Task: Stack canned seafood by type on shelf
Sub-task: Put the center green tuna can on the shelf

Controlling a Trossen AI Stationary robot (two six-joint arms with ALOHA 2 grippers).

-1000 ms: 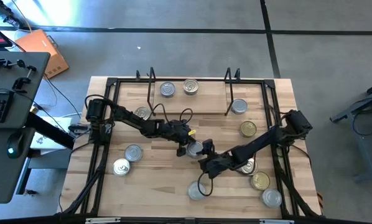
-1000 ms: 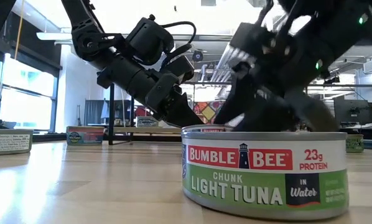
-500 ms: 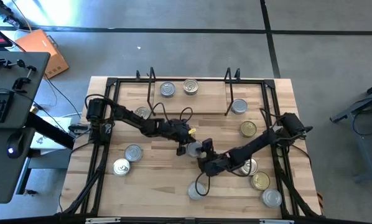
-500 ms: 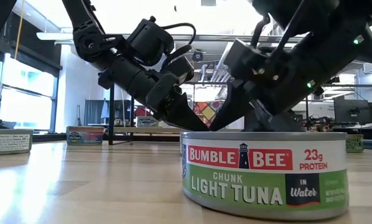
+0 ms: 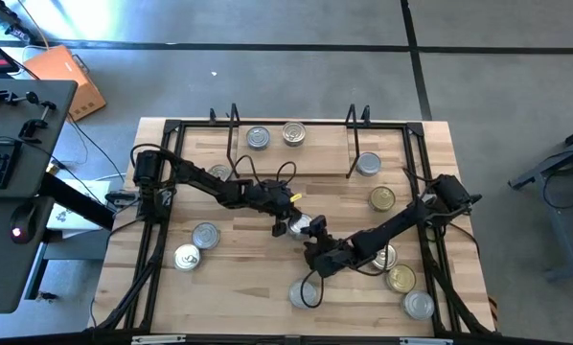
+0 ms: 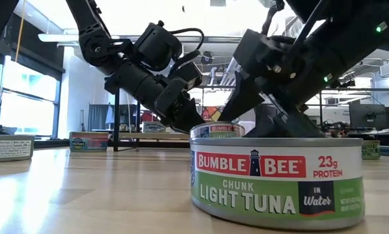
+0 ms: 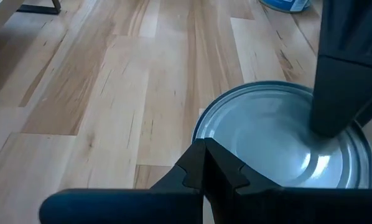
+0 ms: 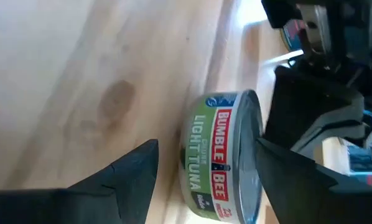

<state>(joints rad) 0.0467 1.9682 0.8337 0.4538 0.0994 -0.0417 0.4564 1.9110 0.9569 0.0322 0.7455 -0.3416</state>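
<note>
My right jaws [image 5: 312, 236] stand spread on either side of a green-labelled tuna tin [image 8: 222, 155] near the middle of the table [image 5: 248, 278], gripping nothing; the tin sits tipped on the wood between my fingers [image 8: 133, 168]. My left jaws [image 5: 288, 228] are shut and empty, pressed at that same tin's silver top [image 7: 279, 140] from the other side. Another tuna tin [image 6: 277, 181] stands in the near foreground, and more tins lie scattered around. Two tins [image 5: 259, 138] sit on the shelf [image 5: 296, 158] at the table's far edge.
</note>
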